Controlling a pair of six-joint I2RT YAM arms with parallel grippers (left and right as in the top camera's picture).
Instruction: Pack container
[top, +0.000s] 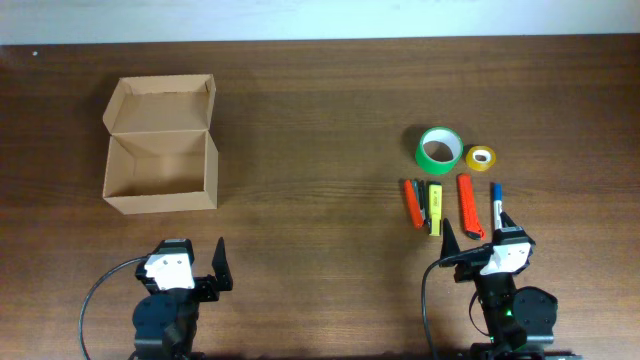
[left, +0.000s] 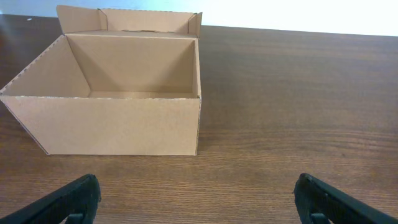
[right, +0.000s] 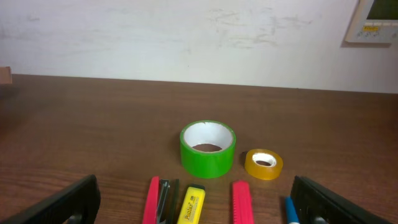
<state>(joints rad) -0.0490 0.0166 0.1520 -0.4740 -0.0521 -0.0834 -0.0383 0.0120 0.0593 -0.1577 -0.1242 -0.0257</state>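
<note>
The tan cardboard container (top: 160, 170) stands open at the left of the table, its flap lid up at the back; it also shows at the upper left of the left wrist view (left: 118, 118) and looks empty. My left gripper (top: 190, 270) (left: 196, 199) is open and empty, a little in front of the container. My right gripper (top: 480, 245) (right: 196, 202) is open and empty, just in front of a row of items: a red stapler (top: 411, 202) (right: 155, 199), a yellow highlighter (top: 435, 208) (right: 191, 204), a red cutter (top: 469, 204) (right: 242, 200) and a blue pen (top: 497, 200) (right: 291, 210).
A green tape roll (top: 438, 147) (right: 208, 148) and a small yellow tape roll (top: 481, 157) (right: 263, 163) lie behind the row. The table's far edge meets a white wall (right: 186, 37).
</note>
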